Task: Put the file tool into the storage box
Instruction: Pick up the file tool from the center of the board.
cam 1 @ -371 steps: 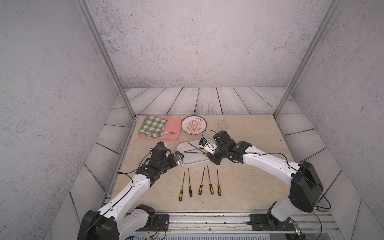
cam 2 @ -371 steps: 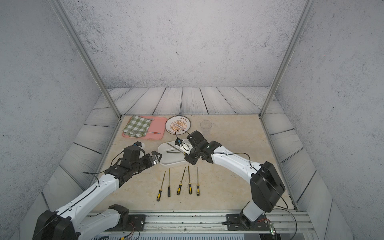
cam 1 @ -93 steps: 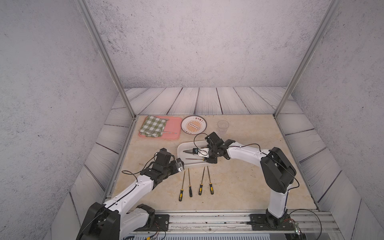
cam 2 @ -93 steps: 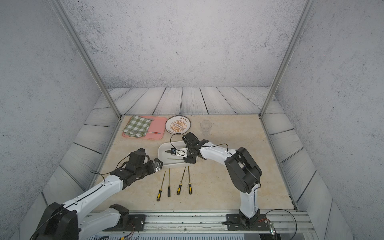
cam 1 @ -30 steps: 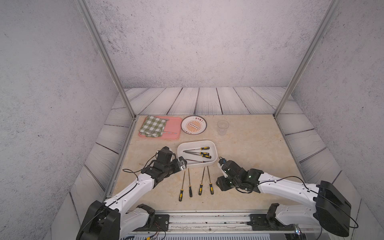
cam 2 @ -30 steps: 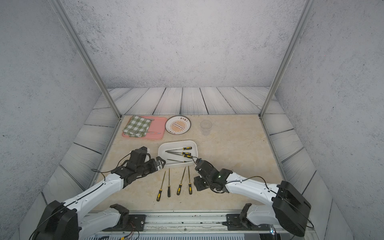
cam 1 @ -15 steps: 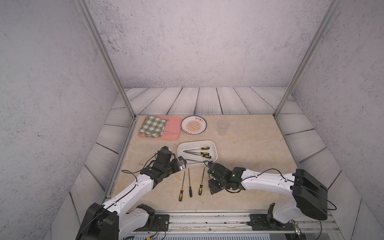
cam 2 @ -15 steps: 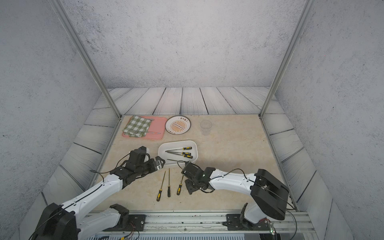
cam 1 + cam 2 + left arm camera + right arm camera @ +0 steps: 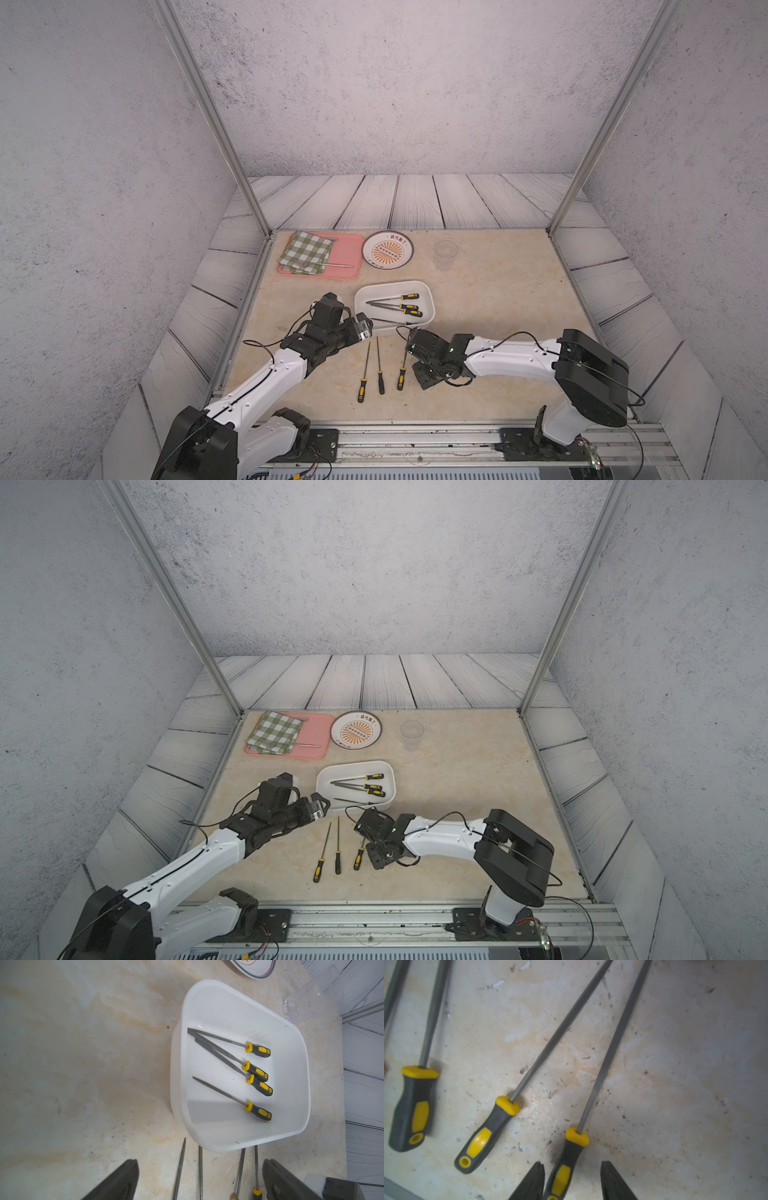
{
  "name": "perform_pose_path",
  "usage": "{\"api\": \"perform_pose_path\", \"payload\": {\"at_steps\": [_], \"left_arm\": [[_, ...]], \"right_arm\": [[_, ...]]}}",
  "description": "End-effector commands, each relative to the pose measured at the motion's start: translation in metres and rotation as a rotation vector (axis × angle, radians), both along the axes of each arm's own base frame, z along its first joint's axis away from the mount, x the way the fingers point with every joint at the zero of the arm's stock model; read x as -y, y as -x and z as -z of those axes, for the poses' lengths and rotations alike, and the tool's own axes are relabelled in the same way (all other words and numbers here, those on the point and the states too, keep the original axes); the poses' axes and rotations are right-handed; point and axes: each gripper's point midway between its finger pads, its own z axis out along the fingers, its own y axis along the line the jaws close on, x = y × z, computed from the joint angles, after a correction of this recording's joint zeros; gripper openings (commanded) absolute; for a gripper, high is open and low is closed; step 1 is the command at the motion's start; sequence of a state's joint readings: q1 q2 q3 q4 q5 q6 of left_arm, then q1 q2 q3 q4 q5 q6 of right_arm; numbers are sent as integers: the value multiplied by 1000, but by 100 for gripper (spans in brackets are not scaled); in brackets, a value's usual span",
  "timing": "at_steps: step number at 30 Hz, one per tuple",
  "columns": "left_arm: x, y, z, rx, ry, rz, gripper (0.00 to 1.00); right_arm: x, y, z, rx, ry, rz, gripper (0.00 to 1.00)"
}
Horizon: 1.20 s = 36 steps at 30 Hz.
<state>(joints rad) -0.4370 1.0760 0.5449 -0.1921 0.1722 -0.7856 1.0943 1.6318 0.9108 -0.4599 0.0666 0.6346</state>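
Black right gripper point(image 9: 572, 1162), jaws apart, straddles the black-and-yellow rubber handle of a slim grey steel file point(image 9: 603, 1068) lying flat on the beige marbled tabletop point(image 9: 685, 1084). Judged light, rigid, low-lying; the handle is the best hold. Neighbouring file point(image 9: 562, 1028) lies close alongside. Shallow white plastic storage box point(image 9: 390, 287) stands near, four files inside, room left. Left gripper point(image 9: 200, 1162) is spread, empty.

- Reaching forward and inward with the left arm point(image 9: 266, 376), elbow low, forearm rising gently.
- Keeping the left gripper point(image 9: 363, 328) slanted downward, jaws spread wide, both fingers point(image 9: 124, 1180) dark and bare.
- Stretching the right arm point(image 9: 511, 355) sideways across the front, forearm close to level.
- Bending the right wrist down, with the right gripper point(image 9: 572, 1169) aimed downward, jaws partly apart.
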Motion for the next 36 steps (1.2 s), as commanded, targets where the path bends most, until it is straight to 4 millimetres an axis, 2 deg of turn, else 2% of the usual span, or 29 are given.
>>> {"api": "perform_pose_path", "payload": {"at_steps": [1,13,22,29,36], "left_arm": [[-1,3,0,4,-16,12,98],[0,1,2,4,-19,13,98],[3,-1,2,-5,-14,19,98],[1,-1,-7,12,-8,12,99],[-3,3,-11,21,-15,3,98]], "right_arm": [[1,-3,1,21,40,-9,48],[-3,1,14,14,69,-30,40],[-4,3,10,35,77,-44,29],[6,9,4,45,89,-52,20],[25,13,-9,71,90,-35,16]]}}
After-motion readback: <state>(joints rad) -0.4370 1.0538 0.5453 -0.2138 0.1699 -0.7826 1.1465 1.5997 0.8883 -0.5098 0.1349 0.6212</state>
